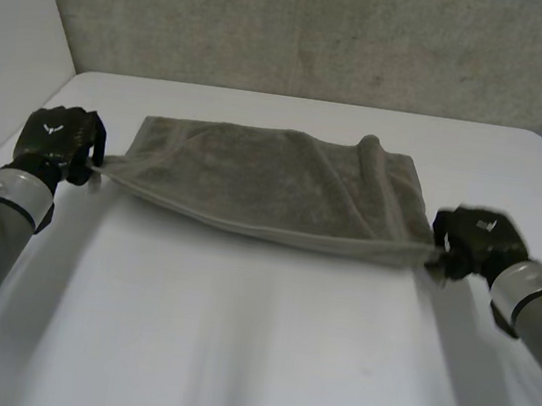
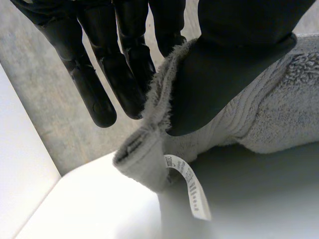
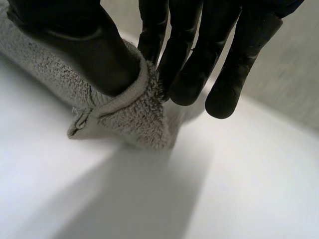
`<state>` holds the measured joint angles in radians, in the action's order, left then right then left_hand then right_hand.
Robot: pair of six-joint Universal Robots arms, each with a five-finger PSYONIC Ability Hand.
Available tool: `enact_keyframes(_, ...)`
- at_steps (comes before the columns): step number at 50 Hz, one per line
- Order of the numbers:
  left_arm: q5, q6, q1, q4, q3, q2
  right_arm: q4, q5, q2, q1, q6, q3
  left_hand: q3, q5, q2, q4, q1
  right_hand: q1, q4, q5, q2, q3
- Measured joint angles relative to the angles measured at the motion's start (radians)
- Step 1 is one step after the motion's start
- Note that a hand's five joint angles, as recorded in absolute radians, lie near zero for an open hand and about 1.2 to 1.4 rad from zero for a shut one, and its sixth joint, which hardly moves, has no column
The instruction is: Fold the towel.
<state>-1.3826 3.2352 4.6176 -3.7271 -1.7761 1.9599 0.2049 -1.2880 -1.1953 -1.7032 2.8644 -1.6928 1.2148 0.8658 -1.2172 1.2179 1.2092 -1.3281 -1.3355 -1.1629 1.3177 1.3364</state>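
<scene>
The towel [image 1: 274,183], grey terry cloth, lies spread crosswise on the far half of the white table [image 1: 250,352], its long edges running from the left arm's side to the right arm's side. A raised ridge of cloth [image 1: 368,148] runs from the far edge toward the near edge on the side of the right hand. The left hand [image 1: 58,138] is at the towel's near left corner, and the right hand [image 1: 476,240] is at its near right corner. The near edge spans between the two hands and sags slightly at its middle. In the left wrist view, the left hand pinches the corner: the thumb presses the cloth from one side and the straight fingers [image 2: 99,84] back it from the other. The corner hangs clear above the table, and a white printed label [image 2: 192,186] dangles from the hem below the thumb. In the right wrist view, the right hand also pinches its corner between thumb and fingers [image 3: 189,69], with the thumb on the upper face of the cloth. This corner is close to the table; whether they touch cannot be determined. A grey concrete wall [image 1: 326,29] stands behind the table
</scene>
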Motion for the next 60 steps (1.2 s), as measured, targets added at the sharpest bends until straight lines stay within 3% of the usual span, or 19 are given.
enact_keyframes(7, 0.001, 0.002, -0.01, 0.034, -0.053, -0.133, 0.072, 0.074, -0.196, -0.002, -0.087, -0.047, 0.0, 0.0, 0.0, 0.0, 0.0, 0.0, 0.0, 0.0, 0.0, 0.0)
enact_keyframes(11, 0.002, 0.007, -0.016, 0.066, -0.096, -0.241, 0.033, 0.151, -0.271, 0.003, -0.251, -0.08, 0.0, 0.0, 0.0, 0.0, 0.0, 0.0, 0.0, 0.0, 0.0, 0.0)
enact_keyframes(17, 0.007, 0.014, -0.008, 0.141, -0.167, -0.391, -0.216, 0.206, -0.312, 0.059, -0.62, -0.099, 0.0, 0.0, 0.0, 0.0, 0.0, 0.0, 0.0, 0.0, 0.0, 0.0)
enact_keyframes(22, 0.013, 0.016, 0.014, 0.222, -0.215, -0.478, -0.478, 0.222, -0.363, 0.123, -0.831, -0.079, 0.0, 0.0, 0.0, 0.0, 0.0, 0.0, 0.0, -0.001, 0.0, 0.0)
enact_keyframes(26, 0.023, 0.015, 0.032, 0.276, -0.242, -0.528, -0.604, 0.246, -0.417, 0.153, -0.844, -0.045, 0.0, 0.0, 0.0, 0.0, 0.0, 0.0, 0.0, -0.001, 0.0, 0.0)
enact_keyframes(32, 0.045, 0.014, 0.038, 0.299, -0.252, -0.537, -0.635, 0.298, -0.419, 0.167, -0.74, 0.014, 0.0, 0.0, 0.0, 0.0, 0.0, 0.0, 0.0, -0.001, 0.0, 0.0)
enact_keyframes(39, 0.045, 0.014, 0.03, 0.271, -0.193, -0.395, -0.613, 0.299, -0.218, 0.153, -0.683, 0.152, 0.0, 0.0, 0.0, 0.0, 0.0, 0.0, 0.0, -0.001, 0.0, 0.0)
enact_keyframes(48, -0.026, 0.014, -0.005, 0.21, 0.049, -0.036, -0.549, 0.163, 0.152, 0.043, -0.675, 0.448, 0.0, 0.0, 0.0, 0.0, 0.0, 0.0, 0.0, -0.004, 0.0, 0.0)
enact_keyframes(52, -0.091, 0.014, -0.034, 0.204, 0.195, 0.115, -0.422, 0.088, 0.269, -0.013, -0.672, 0.54, 0.0, 0.0, 0.0, 0.0, 0.0, 0.0, 0.0, -0.004, 0.0, 0.0)
enact_keyframes(60, -0.185, 0.014, -0.08, 0.2, 0.502, 0.392, 0.037, -0.031, 0.421, -0.087, -0.663, 0.598, 0.0, 0.0, 0.0, 0.0, 0.0, 0.0, 0.0, -0.005, 0.0, 0.0)
